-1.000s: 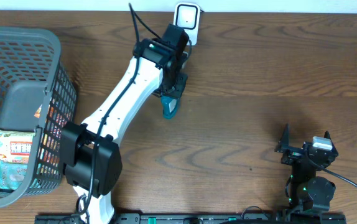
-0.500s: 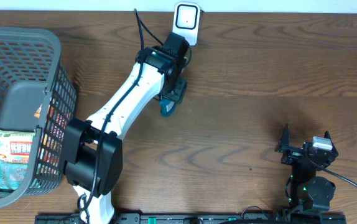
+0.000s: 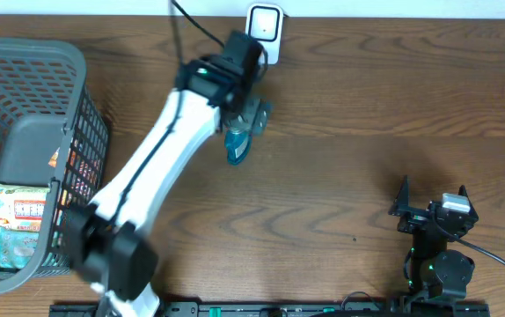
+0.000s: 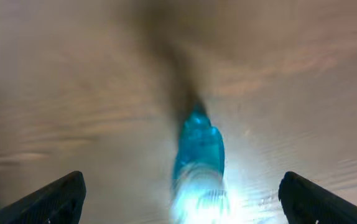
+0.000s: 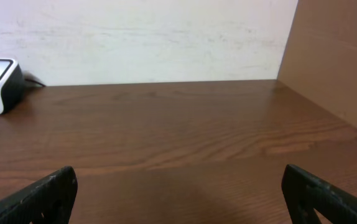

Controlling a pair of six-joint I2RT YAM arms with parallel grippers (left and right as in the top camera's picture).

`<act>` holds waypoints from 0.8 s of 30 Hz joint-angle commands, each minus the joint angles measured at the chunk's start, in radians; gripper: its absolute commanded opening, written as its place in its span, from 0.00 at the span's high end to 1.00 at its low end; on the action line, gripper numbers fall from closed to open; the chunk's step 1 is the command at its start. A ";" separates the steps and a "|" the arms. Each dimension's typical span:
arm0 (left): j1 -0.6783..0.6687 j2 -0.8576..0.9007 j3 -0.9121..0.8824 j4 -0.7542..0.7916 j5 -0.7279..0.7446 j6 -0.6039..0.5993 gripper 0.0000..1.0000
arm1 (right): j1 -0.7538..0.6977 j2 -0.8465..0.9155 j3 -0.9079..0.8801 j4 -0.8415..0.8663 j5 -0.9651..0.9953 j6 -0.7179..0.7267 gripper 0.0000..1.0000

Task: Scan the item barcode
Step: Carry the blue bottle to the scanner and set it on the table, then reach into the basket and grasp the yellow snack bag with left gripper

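A basket (image 3: pixel 24 79) is set at the table's (image 3: pixel 340 176) left edge. The left arm (image 3: pixel 160 145) is stretched diagonally towards the far edge, its left gripper (image 3: pixel 251 113) spread wide above a blue item (image 3: pixel 237 148) standing on the table, just short of the scanner (image 3: pixel 264 21). In the blurred wrist view the item is seen between the fingers (image 4: pixel 57 198) — clear of both. By the near right corner the right gripper (image 3: pixel 433 207) is held wide open, nothing in it — its wrist view shows the table and the wall (image 5: pixel 135 37).
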 commanded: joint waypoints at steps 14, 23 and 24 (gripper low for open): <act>0.839 -0.383 0.233 -0.288 -0.271 -0.635 0.02 | -0.006 -0.005 -0.005 -0.001 -0.002 -0.008 0.01; 1.145 -0.257 -0.007 -0.352 -0.097 -0.681 0.02 | -0.006 -0.005 -0.005 -0.001 -0.002 -0.008 0.01; 1.153 -0.246 -0.050 -0.334 -0.096 -0.682 0.02 | -0.006 -0.005 -0.005 -0.001 -0.002 -0.008 0.01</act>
